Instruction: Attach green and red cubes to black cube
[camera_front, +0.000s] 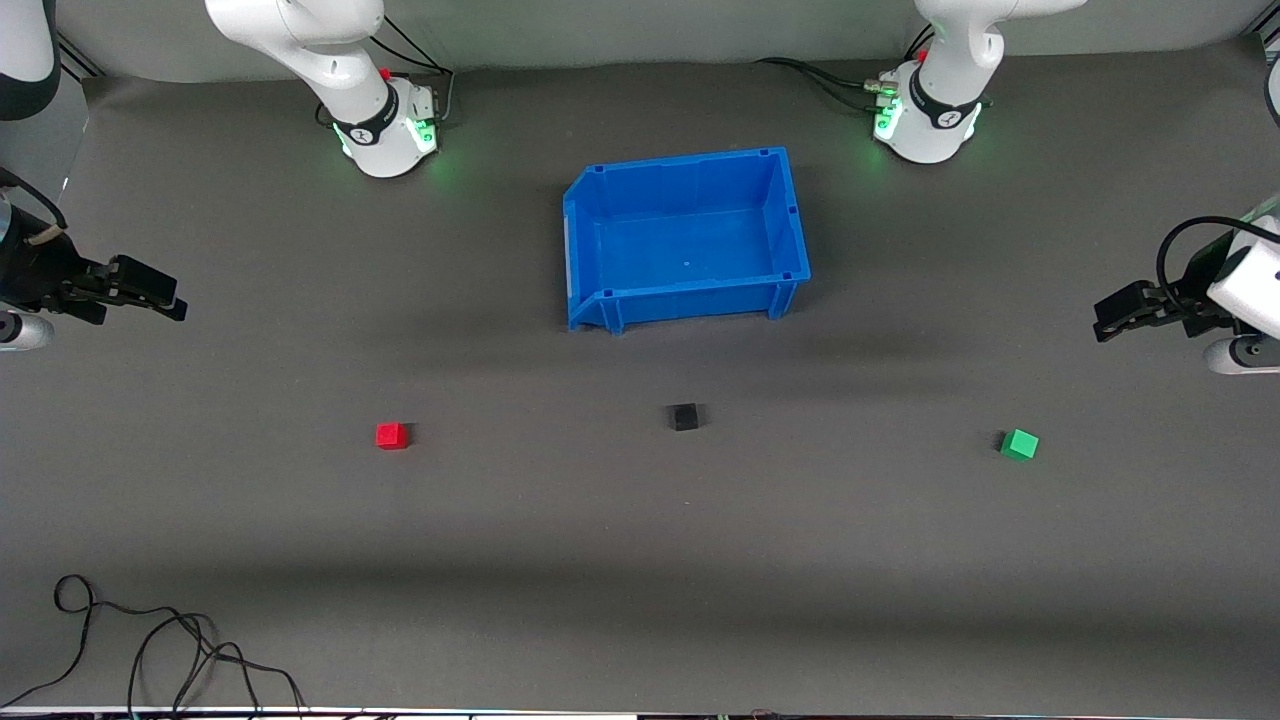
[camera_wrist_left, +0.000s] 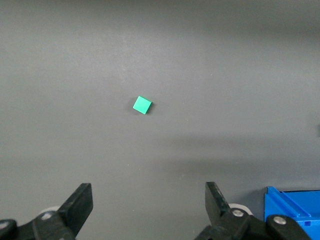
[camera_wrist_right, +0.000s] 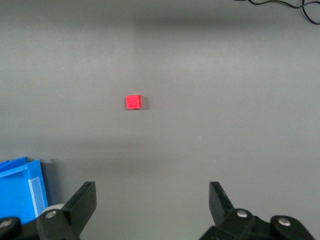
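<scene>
In the front view, three small cubes lie in a loose row on the grey table (camera_front: 640, 560), all nearer the front camera than the blue bin (camera_front: 686, 238), which sits open-topped between the two arm bases. The black cube (camera_front: 684, 416) lies in the middle of the row, just nearer the camera than the bin and well apart from the other two cubes. The red cube (camera_front: 392, 435) lies toward the right arm's end of the table, the green cube (camera_front: 1019, 444) toward the left arm's end, and none of the three touches another. The right gripper (camera_front: 165, 298) hangs over the table edge at the right arm's end, and the left gripper (camera_front: 1108, 318) hangs over the table edge at the left arm's end; both are well apart from every cube and hold nothing. A tangle of black cable (camera_front: 150, 650) lies on the table near the front camera, toward the right arm's end. In the left wrist view, the left gripper's fingers (camera_wrist_left: 80, 206) stand wide apart with bare table between them; the green cube (camera_wrist_left: 142, 105) lies alone on the cloth, and a corner of the blue bin (camera_wrist_left: 295, 205) shows at the edge. In the right wrist view, the right gripper's fingers (camera_wrist_right: 84, 202) are likewise spread wide and empty; the red cube (camera_wrist_right: 133, 102) lies alone on the table, with a corner of the blue bin (camera_wrist_right: 22, 190) at the edge.
</scene>
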